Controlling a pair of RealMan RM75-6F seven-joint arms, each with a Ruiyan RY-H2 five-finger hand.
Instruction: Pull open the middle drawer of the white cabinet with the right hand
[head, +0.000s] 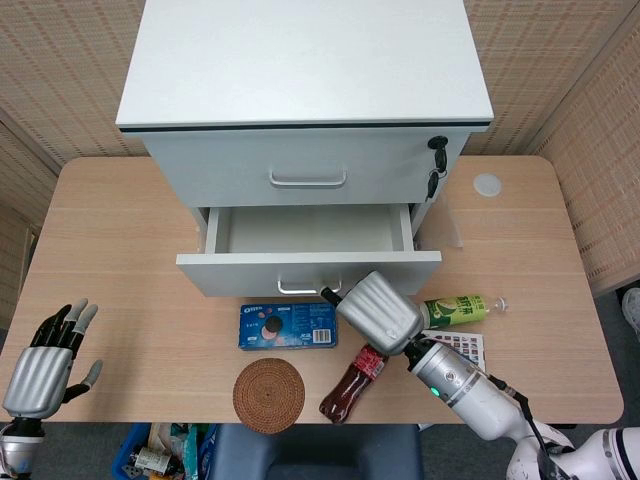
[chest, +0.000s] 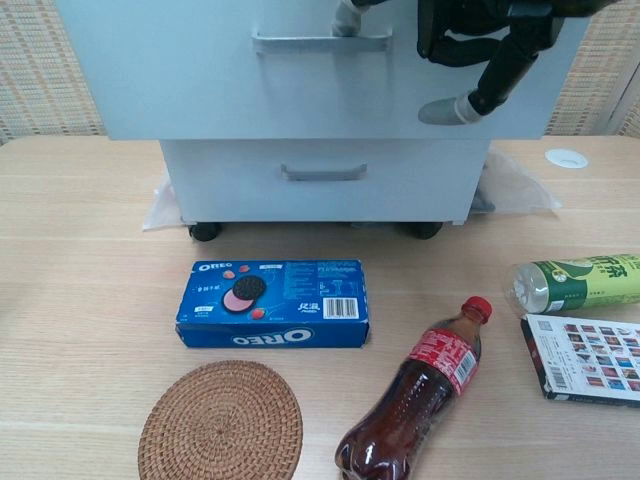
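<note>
Fingertips (head: 329, 294) of the right hand (head: 378, 312) are hooked on the handle (head: 303, 290) of the opened middle drawer (head: 308, 272); the left hand (head: 42, 365) is held open.

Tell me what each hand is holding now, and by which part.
The right hand holds the middle drawer by its handle. The left hand holds nothing.

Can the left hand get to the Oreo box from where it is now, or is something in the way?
Probably yes. The left hand is open at the table's near left corner, and the stretch of table between it and the Oreo box is bare. The woven coaster sits nearer the edge, off that line.
</note>
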